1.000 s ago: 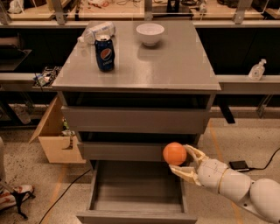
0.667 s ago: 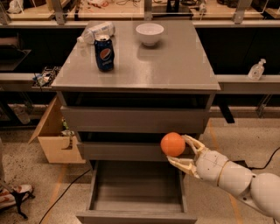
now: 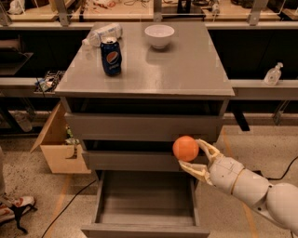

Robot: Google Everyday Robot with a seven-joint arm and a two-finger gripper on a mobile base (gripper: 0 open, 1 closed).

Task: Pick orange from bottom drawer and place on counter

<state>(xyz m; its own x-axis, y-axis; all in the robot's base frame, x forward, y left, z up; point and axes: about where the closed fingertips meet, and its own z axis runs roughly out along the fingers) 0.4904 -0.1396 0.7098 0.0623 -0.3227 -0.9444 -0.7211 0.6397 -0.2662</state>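
Three grey drawers are stacked in the cabinet. The nearest, the bottom drawer (image 3: 146, 204), is pulled out toward the camera, and its bare grey floor shows. Above it are the middle drawer front (image 3: 135, 161) and the upper drawer front (image 3: 139, 126), each with a dark gap over it.

On the surface (image 3: 181, 69), a blue soda can (image 3: 111, 56) stands upright near the left side. Farther back, a clear plastic bottle (image 3: 103, 33) lies on its side and a white bowl (image 3: 159, 36) stands upright; what the bowl holds cannot be told.

An open cardboard box (image 3: 58, 145) sits on the speckled floor to the left of the cabinet, with a shoe (image 3: 14, 207) nearer the camera. A small pump bottle (image 3: 273, 74) stands on a ledge at the right. A tan workbench (image 3: 135, 11) with metal posts runs across the back.

The white arm reaches in from the lower right. The end effector (image 3: 190, 152) grips the orange (image 3: 186, 148), with one finger above it at the right and the other beneath it. The orange is held in the air in front of the right end of the middle drawer front, above the open bottom drawer's right rear corner and well below the surface.
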